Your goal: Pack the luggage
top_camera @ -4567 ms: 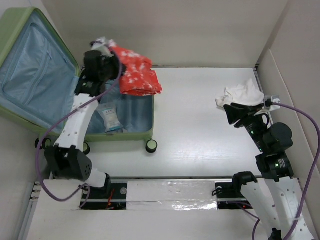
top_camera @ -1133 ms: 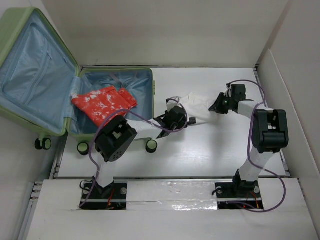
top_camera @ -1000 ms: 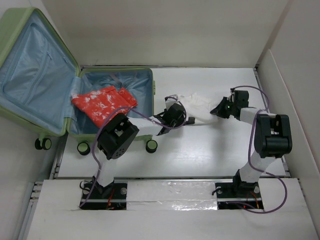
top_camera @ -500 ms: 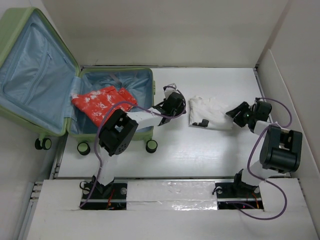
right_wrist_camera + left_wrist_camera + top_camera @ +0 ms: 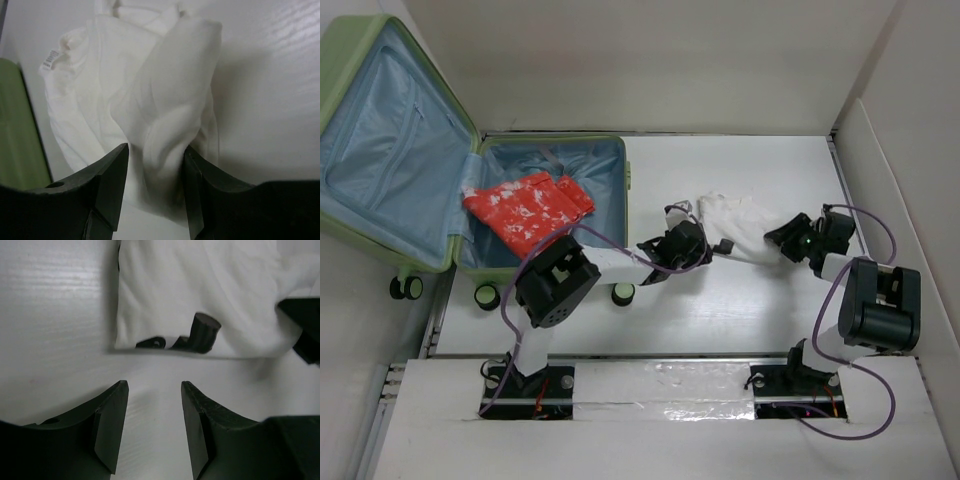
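The luggage (image 5: 342, 60) lies open at the left, its lid leaning back and a red patterned garment (image 5: 528, 207) in its blue-lined base. A white garment (image 5: 740, 218) with a black print (image 5: 723, 245) lies on the table to the right of it. My left gripper (image 5: 703, 250) is at the garment's near-left corner. Its jaws (image 5: 152, 385) are open over bare table, just short of the white garment (image 5: 200, 285). My right gripper (image 5: 776, 237) is at the garment's right side, open (image 5: 156, 147), with a raised fold of the white garment (image 5: 170, 100) standing between its fingers.
A black wheel (image 5: 623, 292) of the luggage stands near my left arm. Its green shell (image 5: 15, 130) shows beyond the garment in the right wrist view. White panels wall in the table at the back and right (image 5: 895, 170).
My right gripper has come down to the white garment and now has a fold of it between its fingers. My left gripper has swung from the garment's left end towards me, to its near-left corner.
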Robot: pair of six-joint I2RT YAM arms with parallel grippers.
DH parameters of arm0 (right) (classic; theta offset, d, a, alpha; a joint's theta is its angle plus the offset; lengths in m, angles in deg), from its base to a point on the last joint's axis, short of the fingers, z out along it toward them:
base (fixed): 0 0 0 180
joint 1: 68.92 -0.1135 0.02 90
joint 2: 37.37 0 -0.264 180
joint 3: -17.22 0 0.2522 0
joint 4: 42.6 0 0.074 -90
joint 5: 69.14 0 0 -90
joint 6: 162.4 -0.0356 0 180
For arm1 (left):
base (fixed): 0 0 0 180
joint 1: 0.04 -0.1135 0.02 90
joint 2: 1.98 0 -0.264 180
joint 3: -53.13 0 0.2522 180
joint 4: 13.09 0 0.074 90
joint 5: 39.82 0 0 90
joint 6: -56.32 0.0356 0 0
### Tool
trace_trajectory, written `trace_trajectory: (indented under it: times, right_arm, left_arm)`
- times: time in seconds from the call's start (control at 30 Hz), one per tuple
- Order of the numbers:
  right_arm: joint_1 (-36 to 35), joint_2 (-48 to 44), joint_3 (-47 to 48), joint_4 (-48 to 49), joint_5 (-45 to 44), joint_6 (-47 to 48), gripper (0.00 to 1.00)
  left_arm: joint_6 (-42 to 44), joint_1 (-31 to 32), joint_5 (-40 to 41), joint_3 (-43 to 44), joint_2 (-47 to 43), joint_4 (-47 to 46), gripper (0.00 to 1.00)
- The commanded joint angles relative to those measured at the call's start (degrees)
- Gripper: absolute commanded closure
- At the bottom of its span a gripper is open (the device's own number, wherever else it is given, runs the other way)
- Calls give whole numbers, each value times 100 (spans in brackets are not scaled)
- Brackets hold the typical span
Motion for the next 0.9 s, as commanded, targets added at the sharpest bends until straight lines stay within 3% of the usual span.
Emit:
trace_trajectory:
  times: [0.0, 0.2, 0.43, 0.6, 0.7, 0.73, 0.77, 0.87]
  right_arm:
    - [-72, -229, -240, 363, 224, 53, 49]
    - [-247, -633, -627, 250, 426, 229, 50]
    - [-703, -1380, -1154, 12, 716, 370, 50]
    - [-907, -2039, -1085, -541, 761, 466, 20]
    - [-907, -2610, -681, -1366, 254, 729, 6]
    - [-907, -2777, -602, -1629, 68, 852, 5]
    - [-907, -3083, -488, -1806, -169, 871, 0]
    - [-907, -3489, -451, -1773, -768, 827, 0]
  left_arm:
    - [-225, -156, 310, 518, 296, -206, 56]
    - [-383, -428, 547, 1237, 963, 82, 57]
    - [-471, -1043, 530, 1336, 895, 32, 59]
    - [-42, -1343, 3, 1564, 614, -119, 53]
    - [179, -1220, 55, 1162, 184, -47, 53]
    - [153, -1046, 134, 603, 9, -300, 54]
    - [109, -913, 274, 345, -350, -459, 53]
    - [-48, -265, 590, -202, -643, -655, 53]
